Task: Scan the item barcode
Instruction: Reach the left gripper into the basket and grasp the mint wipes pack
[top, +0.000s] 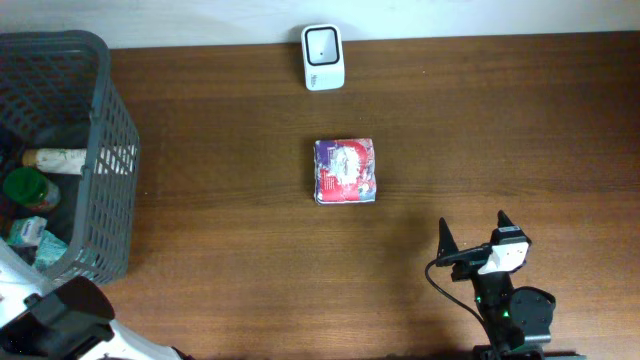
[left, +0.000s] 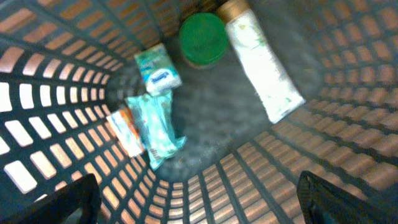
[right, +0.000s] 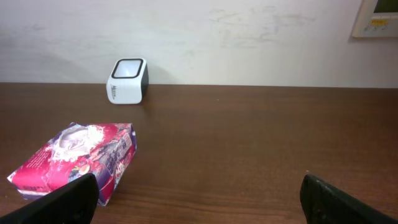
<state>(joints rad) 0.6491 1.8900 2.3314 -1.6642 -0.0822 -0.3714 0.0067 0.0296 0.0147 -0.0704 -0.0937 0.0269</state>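
Dark wood tabletop (top: 520, 120) fills my overhead view. Nearest me, the right gripper (top: 473, 228) sits near the front edge, its fingers (right: 62, 202) spread wide and holding nothing. My left gripper (left: 196, 208) hangs over the grey mesh basket (top: 105, 150) at the table's left end, fingers equally spread and empty, above a green-lidded jar (left: 203, 38), a pale bottle (left: 264, 68) and small packets (left: 155, 118). Mid-table lies the pink packet (top: 345, 171), flat, well apart from both grippers. Beyond it, by the wall, stands the white scanner (top: 323, 57).
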